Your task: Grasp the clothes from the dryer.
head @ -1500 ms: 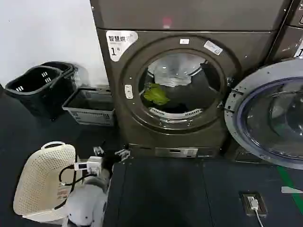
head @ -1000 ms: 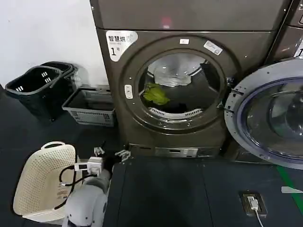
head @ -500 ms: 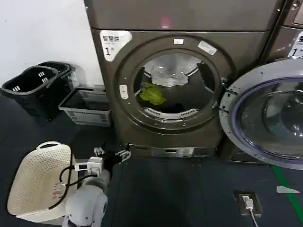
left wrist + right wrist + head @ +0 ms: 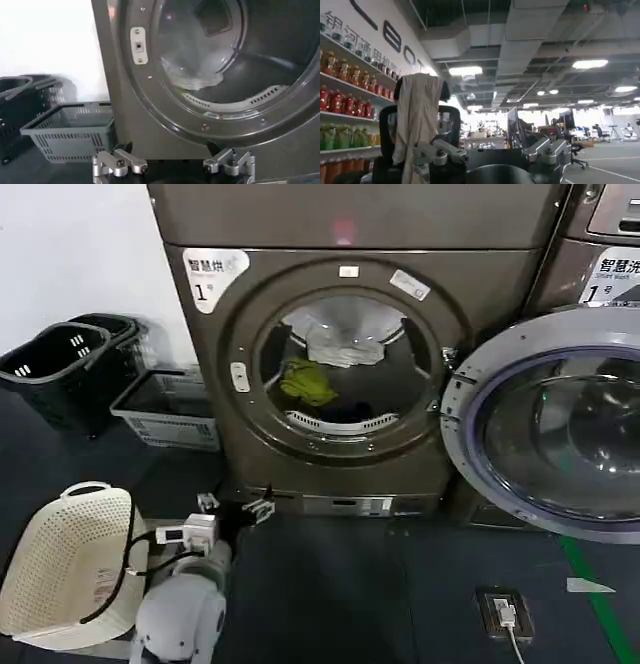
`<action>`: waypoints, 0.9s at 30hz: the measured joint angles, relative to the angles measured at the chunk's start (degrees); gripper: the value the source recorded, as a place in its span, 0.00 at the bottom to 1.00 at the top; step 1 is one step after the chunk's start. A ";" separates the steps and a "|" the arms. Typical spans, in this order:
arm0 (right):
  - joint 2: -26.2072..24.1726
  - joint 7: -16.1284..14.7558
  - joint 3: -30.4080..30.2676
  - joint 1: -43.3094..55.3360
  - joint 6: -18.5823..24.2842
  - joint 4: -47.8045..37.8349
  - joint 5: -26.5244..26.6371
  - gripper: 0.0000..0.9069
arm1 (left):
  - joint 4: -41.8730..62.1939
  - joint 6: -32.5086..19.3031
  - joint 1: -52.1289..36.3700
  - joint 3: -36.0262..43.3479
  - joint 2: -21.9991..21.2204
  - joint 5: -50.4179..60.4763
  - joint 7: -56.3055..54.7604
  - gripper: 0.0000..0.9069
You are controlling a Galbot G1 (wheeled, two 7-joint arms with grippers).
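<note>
— What's the ground like?
— A dark floor (image 4: pixel 340 594), with the dryer (image 4: pixel 350 354) standing on it.
— Anything beside the machine?
— A grey basket (image 4: pixel 165 412) just beside it, black baskets (image 4: pixel 65 369) farther out, and a cream laundry basket (image 4: pixel 62 569) nearer. A green stripe (image 4: pixel 600 604) and a small charger (image 4: pixel 503 614) lie opposite.

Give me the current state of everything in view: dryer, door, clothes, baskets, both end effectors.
dryer: porthole open
glass door: swung wide open
yellow-green piece: inside the drum
white piece: inside the drum, farther back
cream basket: on the floor, upright
grey basket: upright
left end effector: open, low before the dryer
right end effector: open, facing the room
</note>
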 measured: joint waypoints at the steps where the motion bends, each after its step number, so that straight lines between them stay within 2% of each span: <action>1: 0.00 0.06 -0.05 0.05 0.00 0.06 0.00 1.00 | -0.01 0.00 0.00 -0.02 0.05 -0.02 0.00 1.00; 27: 0.09 0.18 0.32 -0.11 0.46 -0.51 0.11 1.00 | 0.04 0.00 0.23 -0.20 -0.32 0.03 0.06 1.00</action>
